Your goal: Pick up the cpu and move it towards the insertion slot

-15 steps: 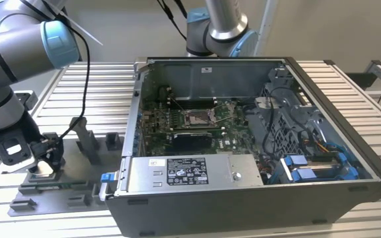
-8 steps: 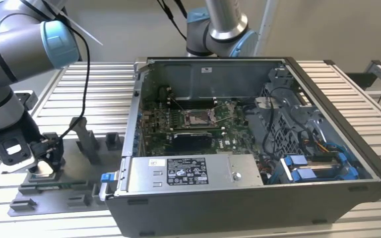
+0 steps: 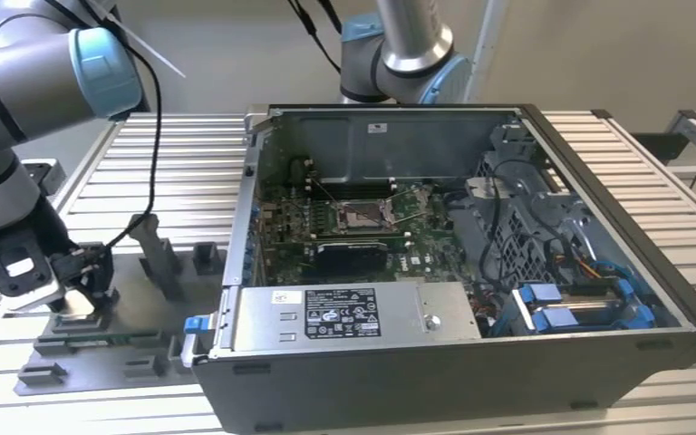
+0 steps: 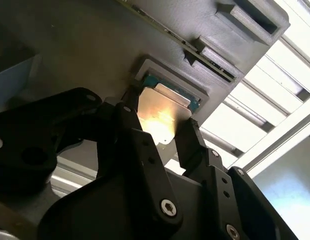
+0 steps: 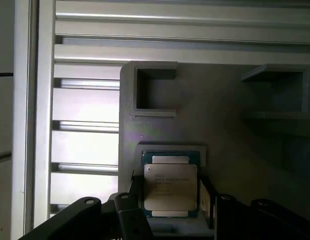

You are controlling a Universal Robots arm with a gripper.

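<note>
One cpu (image 5: 170,187), silvery top plate, lying flat in a recess of the grey fixture (image 5: 219,115). One gripper (image 5: 170,200), black, straddling the cpu; contact with its edges unclear. Ribbed metal worktop (image 5: 85,105) beside the fixture.

In the exterior view the gripper (image 3: 79,297) and its wrist cover whatever lies under them on the grey fixture (image 3: 94,343). In the second wrist view you get glare over most of the top plate of the cpu (image 4: 162,115), and its edge nearest the gripper is tucked behind the black gripper body. The first wrist view cuts the gripper off at the picture's edge. The insertion slot (image 3: 361,215) lies well apart from the gripper, too small to tell how its lever lies.
</note>
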